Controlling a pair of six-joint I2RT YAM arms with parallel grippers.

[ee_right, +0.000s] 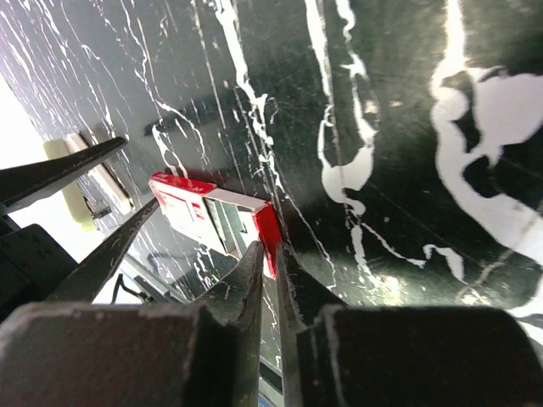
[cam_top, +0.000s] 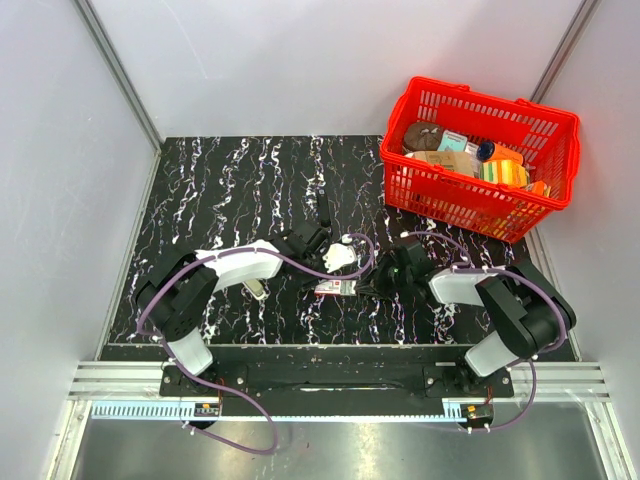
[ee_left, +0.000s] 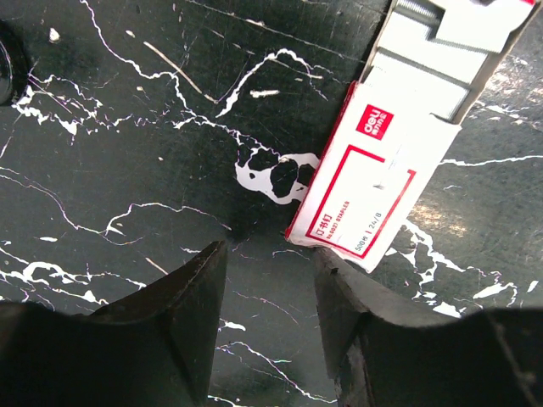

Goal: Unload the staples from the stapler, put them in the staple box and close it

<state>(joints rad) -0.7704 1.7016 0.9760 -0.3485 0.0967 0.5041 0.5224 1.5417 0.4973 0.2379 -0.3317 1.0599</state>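
My left gripper (ee_left: 271, 254) is open. In the left wrist view its two dark fingers stand apart at the bottom of the frame with bare tabletop between them and nothing held. Just above the right-hand finger, right of centre, lies a small red-and-white box (ee_left: 373, 186), flat on the table and tilted so that its long side runs toward the upper right. At the box's upper end, in the top right corner of that frame, a beige-silver piece (ee_left: 450, 38) touches it. I cannot tell whether this piece sits in the box's mouth or only against it.

My right gripper (ee_right: 270, 254) has its fingers drawn together, with only a dark sliver between them. In the right wrist view they rise from the bottom centre. I cannot tell whether anything thin is pinched in that sliver. The red end of the box lies just past their tips, left of centre, and I cannot say whether they touch it.

In the top view the stapler (cam_top: 325, 205) lies on the black marbled table (cam_top: 230, 190) near the middle of the frame. It is a slim black bar running up and down the picture, just above both grippers and the box, and neither gripper holds it. The red-and-white box is the box of staples.

A red basket (cam_top: 480, 100) with assorted goods in it stands at the upper right of the top view, well apart from the stapler.
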